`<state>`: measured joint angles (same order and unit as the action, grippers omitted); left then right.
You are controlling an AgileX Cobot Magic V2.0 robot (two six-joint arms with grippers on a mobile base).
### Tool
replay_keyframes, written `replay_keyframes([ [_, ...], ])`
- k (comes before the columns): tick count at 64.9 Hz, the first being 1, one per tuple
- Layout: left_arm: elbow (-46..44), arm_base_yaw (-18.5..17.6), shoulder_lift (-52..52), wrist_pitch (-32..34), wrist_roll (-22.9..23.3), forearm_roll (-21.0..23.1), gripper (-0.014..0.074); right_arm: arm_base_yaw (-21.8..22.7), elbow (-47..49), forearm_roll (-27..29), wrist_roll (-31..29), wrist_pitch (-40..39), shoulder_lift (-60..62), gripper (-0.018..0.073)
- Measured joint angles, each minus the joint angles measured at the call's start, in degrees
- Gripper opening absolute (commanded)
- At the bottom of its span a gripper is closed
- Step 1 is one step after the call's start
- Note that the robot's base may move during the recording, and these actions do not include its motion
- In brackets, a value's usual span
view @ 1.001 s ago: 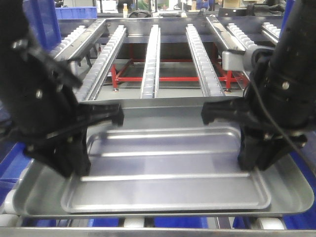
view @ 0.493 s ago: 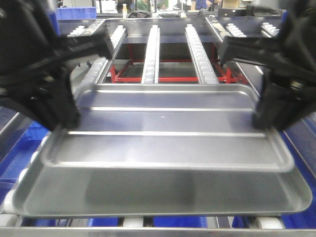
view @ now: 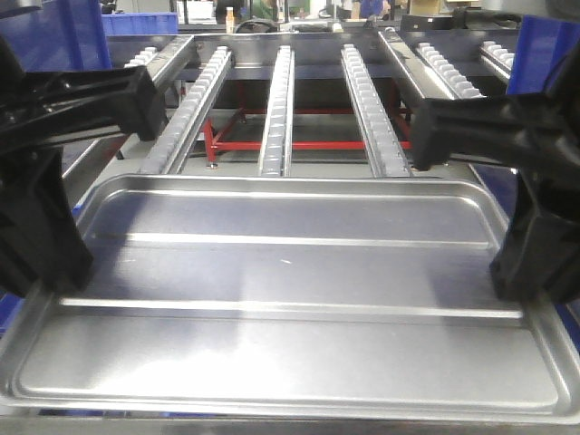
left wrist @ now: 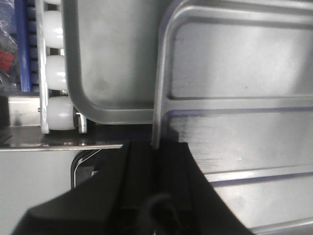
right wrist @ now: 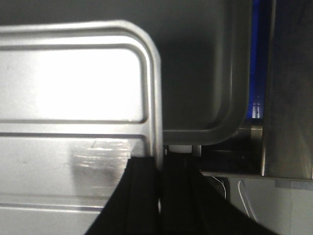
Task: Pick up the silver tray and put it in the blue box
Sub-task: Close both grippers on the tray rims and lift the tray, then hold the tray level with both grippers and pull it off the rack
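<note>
The silver tray (view: 290, 272) with two lengthwise ridges hangs level in the air and fills the lower front view. My left gripper (view: 59, 276) is shut on its left rim and my right gripper (view: 518, 276) on its right rim. In the left wrist view the jaws (left wrist: 155, 145) pinch the thin rim of the tray (left wrist: 234, 73). The right wrist view shows the same pinch (right wrist: 160, 159) on the tray (right wrist: 73, 73). Blue plastic shows at the upper left (view: 63, 36) and upper right (view: 544, 54). I cannot tell which of them is the blue box.
A wider flared-rim tray (left wrist: 112, 73) (right wrist: 205, 73) lies below on white rollers (left wrist: 56, 73). Roller rails (view: 276, 109) run away ahead over a red frame (view: 308, 143). Metal conveyor side rails (right wrist: 288, 98) flank the trays.
Both grippers have lifted the silver tray out of the wider tray, up and toward the camera. It now hides the wider tray in the front view.
</note>
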<state>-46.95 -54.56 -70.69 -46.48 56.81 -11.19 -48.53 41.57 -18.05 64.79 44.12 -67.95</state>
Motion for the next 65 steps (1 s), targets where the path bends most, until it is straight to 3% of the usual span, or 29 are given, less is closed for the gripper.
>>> replay_keyframes([
  [65, 0.0, 0.0, 0.0, -0.2, -0.8, -0.1, -0.0104, -0.1, 0.0, -0.1, 0.2, -0.1, 0.0, 0.0063],
])
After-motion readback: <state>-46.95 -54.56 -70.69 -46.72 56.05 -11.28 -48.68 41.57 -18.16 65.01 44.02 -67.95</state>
